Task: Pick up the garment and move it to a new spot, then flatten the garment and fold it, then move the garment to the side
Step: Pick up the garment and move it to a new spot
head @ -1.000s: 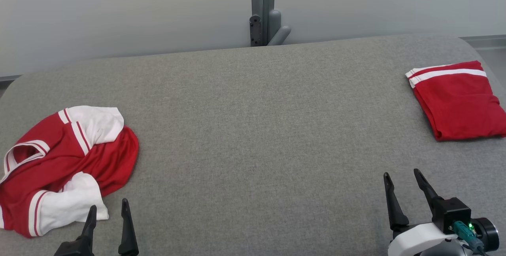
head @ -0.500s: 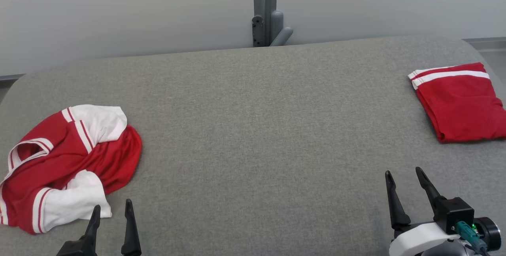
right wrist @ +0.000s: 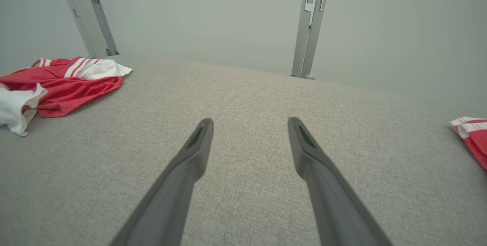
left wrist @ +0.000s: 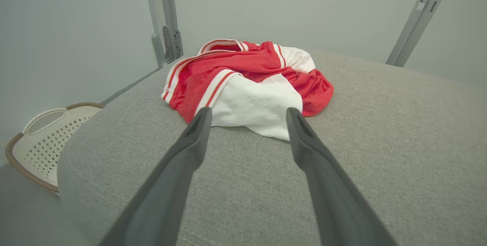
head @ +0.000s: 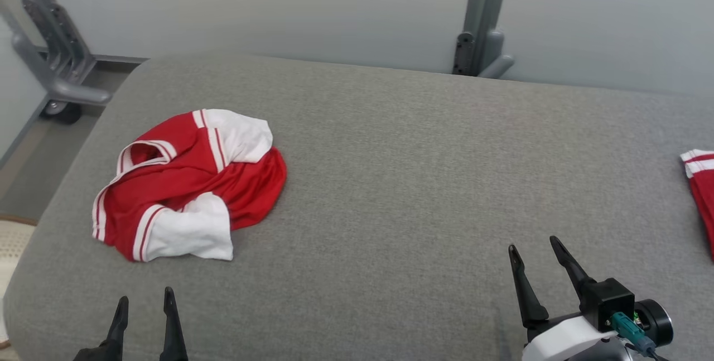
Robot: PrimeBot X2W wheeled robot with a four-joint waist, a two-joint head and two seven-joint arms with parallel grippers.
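Here's the scene at the bench (head: pixel 401 193). The garment (head: pixel 189 182), a red jersey with white sleeves and striped trim, lies crumpled in a heap on the robot's left side of the grey padded top. Its collar opening faces up and one white sleeve flops over the near edge of the pile. Nothing has hold of it.

The left hand (head: pixel 145 295) sits low at the near edge, fingers parted to a moderate gap and holding nothing. In the left wrist view those two fingers line up squarely on the white sleeve, near it but apart from it, the cloth plainly beyond the tips. On the other side, the right hand (head: pixel 532 244) hovers above bare fabric, fingers likewise spread and empty, well apart from the jersey.

At the far right edge a second red piece (head: pixel 702 182) with white stripes lies neatly folded. By the look of it, that one is finished and parked aside, not the job in hand. A pale perforated basket (left wrist: pixel 42 135) stands down beside the bench's left end.

So, the score: judging by the rumpled heap, the opening step is not yet done. The pick-up is to come, then the carry to a fresh spot, and the broad open middle looks the natural candidate. After that come flattening, folding and the slide to the side. Everything is left to play for, and the left hand looks best placed to start.
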